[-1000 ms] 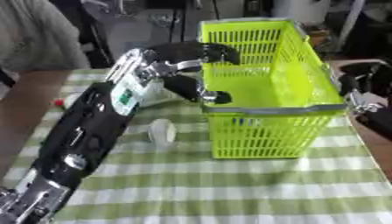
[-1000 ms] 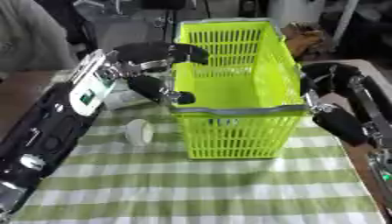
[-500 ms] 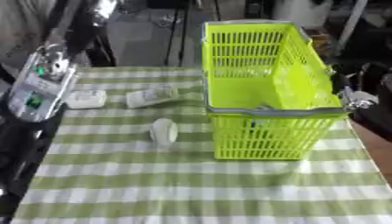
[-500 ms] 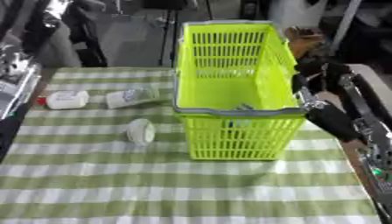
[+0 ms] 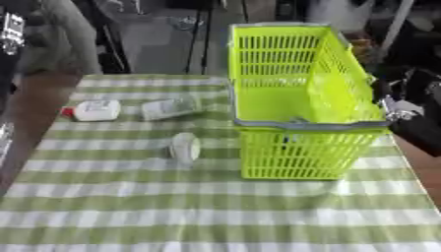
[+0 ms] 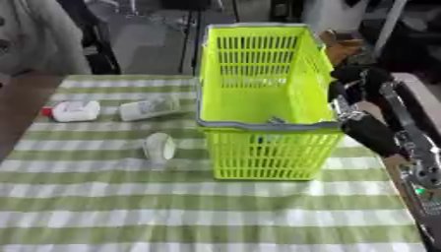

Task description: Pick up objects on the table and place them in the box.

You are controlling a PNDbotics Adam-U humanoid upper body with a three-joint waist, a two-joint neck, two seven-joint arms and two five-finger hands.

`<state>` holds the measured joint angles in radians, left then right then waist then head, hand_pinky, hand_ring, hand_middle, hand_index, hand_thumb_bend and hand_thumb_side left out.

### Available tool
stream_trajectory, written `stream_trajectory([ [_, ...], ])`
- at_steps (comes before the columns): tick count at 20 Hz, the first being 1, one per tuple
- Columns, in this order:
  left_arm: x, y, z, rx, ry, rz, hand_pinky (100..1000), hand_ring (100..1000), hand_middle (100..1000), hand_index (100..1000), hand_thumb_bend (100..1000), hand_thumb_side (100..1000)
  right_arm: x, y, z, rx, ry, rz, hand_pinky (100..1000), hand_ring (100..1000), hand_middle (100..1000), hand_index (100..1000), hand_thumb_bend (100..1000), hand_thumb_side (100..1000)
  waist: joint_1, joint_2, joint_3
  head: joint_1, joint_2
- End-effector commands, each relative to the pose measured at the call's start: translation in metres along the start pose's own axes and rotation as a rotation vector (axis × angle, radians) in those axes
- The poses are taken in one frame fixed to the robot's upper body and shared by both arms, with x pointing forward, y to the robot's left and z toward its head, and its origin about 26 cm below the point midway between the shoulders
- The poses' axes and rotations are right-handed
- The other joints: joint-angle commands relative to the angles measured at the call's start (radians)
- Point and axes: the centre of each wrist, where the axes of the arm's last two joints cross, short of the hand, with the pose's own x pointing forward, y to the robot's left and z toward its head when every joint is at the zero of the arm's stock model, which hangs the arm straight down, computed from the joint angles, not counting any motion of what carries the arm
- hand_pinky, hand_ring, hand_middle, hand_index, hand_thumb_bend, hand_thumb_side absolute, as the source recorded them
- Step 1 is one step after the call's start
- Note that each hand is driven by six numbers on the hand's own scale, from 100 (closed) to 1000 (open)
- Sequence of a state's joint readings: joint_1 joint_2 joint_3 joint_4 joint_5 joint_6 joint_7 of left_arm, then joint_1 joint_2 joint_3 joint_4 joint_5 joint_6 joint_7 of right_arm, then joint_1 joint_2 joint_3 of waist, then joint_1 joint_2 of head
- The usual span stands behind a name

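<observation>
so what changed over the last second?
The left arm, which reached over to the basket rim, has pulled back out of view to the left. White bottle, clear bottle and round white item lie where they were. Right hand stays beside the basket.

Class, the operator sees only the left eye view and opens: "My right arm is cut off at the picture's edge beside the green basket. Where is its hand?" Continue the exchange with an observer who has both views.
Observer: The right eye view shows the right hand outside the basket, by the near part of its right wall. I cannot tell if they touch.
Operator: And the rest of the arm?
Observer: The forearm runs along the basket's right side toward the near right corner, where a small green light shows on it.
</observation>
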<state>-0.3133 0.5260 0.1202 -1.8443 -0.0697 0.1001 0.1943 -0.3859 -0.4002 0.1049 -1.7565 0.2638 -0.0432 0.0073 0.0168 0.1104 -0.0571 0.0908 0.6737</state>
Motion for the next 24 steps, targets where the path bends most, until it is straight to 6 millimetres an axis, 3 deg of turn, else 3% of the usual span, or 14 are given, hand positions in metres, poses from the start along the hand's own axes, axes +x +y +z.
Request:
stream_trajectory([
  [1, 0.001, 0.006, 0.003, 0.015, 0.013, -0.028, 614, 738, 744, 754, 248, 851, 0.004, -0.010, -0.003, -0.019, -0.020, 0.025, 562, 553, 619, 778, 197, 552, -0.001, -0.011, 0.002, -0.004, 0.003],
  [13, -0.014, -0.004, 0.014, -0.089, 0.067, -0.023, 619, 739, 740, 758, 229, 874, 0.006, -0.010, -0.004, -0.021, -0.025, 0.024, 563, 554, 620, 779, 198, 552, -0.005, -0.008, 0.005, -0.009, 0.002],
  [24, -0.014, -0.008, 0.018, -0.148, 0.068, -0.030, 629, 746, 740, 760, 225, 878, 0.006, -0.010, -0.005, -0.025, -0.028, 0.024, 563, 554, 622, 781, 201, 552, -0.007, -0.008, 0.011, -0.009, -0.001],
])
